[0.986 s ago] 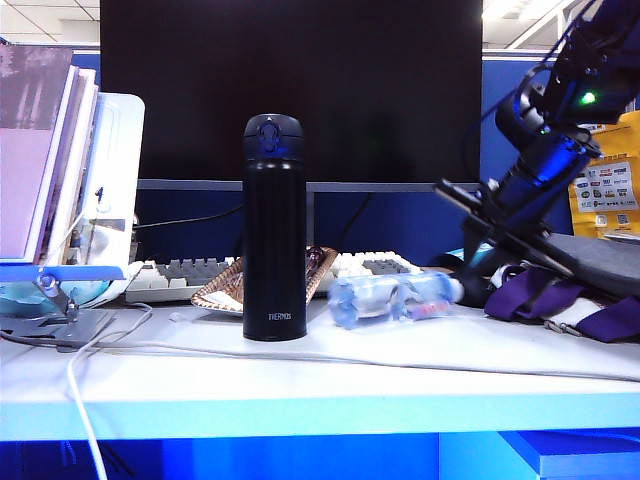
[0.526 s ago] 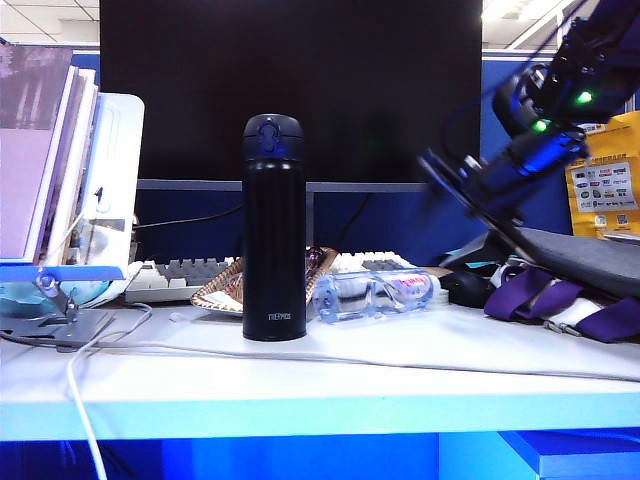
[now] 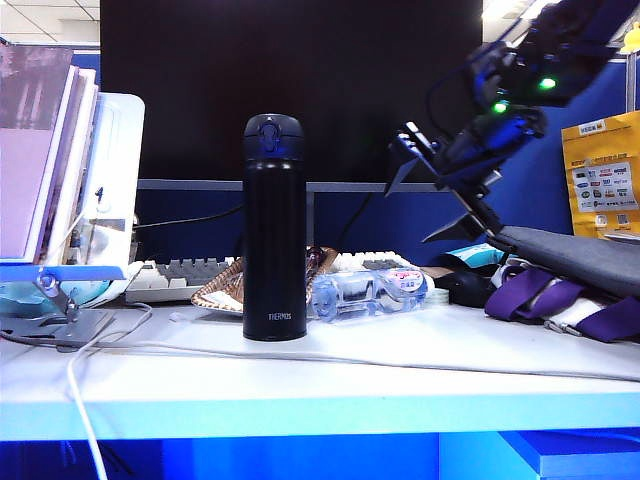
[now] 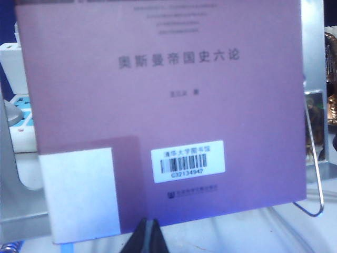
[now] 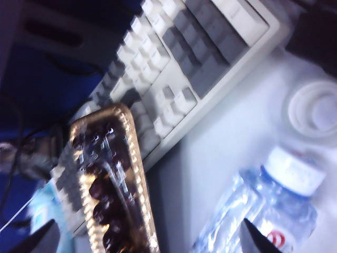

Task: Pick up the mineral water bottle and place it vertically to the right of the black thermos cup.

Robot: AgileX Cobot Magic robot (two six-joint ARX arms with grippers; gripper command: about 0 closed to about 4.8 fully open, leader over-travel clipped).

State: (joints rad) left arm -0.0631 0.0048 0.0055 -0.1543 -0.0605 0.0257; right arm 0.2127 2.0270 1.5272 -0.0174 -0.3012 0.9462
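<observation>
Nothing is finished: the mineral water bottle [image 3: 370, 293] lies sideways beside the black thermos cup [image 3: 274, 228]; right gripper [image 3: 440, 185] hovers above, released, left gripper [image 4: 148, 238] clenched by a book [image 4: 158, 105].

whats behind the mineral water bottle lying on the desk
Behind the lying mineral water bottle runs a white and grey keyboard; a gold-rimmed tray sits near its base end. The black thermos cup hides the keyboard's middle stretch.

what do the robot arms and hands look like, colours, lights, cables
In the exterior view the right arm is black, with green indicator lights and a dark cable looping beside it. Its right hand has thin, black, pointed fingers. The left hand shows only as dark fingertips in its wrist view.
</observation>
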